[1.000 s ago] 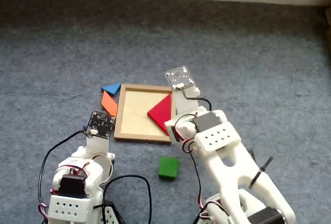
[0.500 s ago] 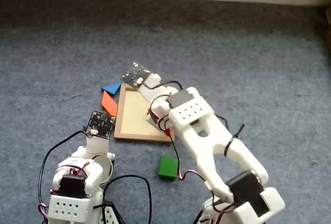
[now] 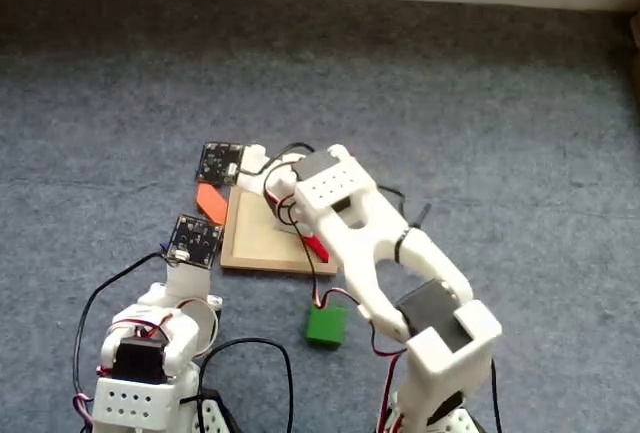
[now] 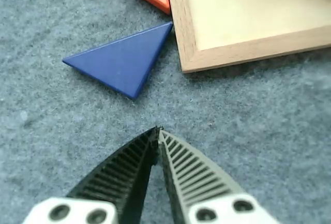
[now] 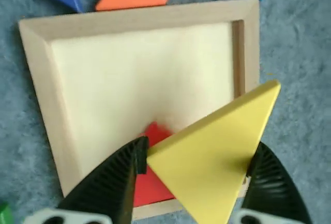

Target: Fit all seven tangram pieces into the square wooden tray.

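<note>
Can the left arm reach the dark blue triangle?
Probably yes: the dark blue triangle piece lies flat just ahead of the left pincer, with nothing but grey carpet between them. The pincer is shut, so it must open first.

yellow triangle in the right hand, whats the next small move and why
Probably lower the yellow triangle onto the tray's bare floor beside the red triangle: the right hand holds it over the tray, and most of the floor is free.
</note>
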`<state>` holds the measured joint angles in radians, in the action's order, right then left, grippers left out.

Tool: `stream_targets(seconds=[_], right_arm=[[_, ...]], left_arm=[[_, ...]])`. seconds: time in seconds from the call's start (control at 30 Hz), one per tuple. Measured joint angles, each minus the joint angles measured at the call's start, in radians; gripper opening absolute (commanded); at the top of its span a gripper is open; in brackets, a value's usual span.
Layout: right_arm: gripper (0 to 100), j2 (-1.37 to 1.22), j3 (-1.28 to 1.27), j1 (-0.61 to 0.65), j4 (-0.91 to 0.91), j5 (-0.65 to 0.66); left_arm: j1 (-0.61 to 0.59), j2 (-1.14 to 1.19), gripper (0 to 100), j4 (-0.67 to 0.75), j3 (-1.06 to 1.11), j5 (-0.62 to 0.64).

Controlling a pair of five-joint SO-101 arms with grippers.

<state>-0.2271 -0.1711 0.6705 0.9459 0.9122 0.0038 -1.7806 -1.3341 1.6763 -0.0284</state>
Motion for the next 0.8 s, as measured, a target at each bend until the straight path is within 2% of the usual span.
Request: stream_targets(seconds=[0.43, 0.67, 0.8], right_arm=[[23.5, -0.186, 0.215, 0.058, 0.0, 0.008], [39.2, -0.216, 0.218, 0.066, 0.0, 0.008], [39.7, -0.216, 0.219, 0.066, 0.011, 0.008]], left_arm=[[0.0, 0.0, 0, 0.0, 0.0, 0.0], [0.0, 0.0, 0, 0.0, 0.0, 0.0], [0.0, 0.0, 0, 0.0, 0.0, 0.0]])
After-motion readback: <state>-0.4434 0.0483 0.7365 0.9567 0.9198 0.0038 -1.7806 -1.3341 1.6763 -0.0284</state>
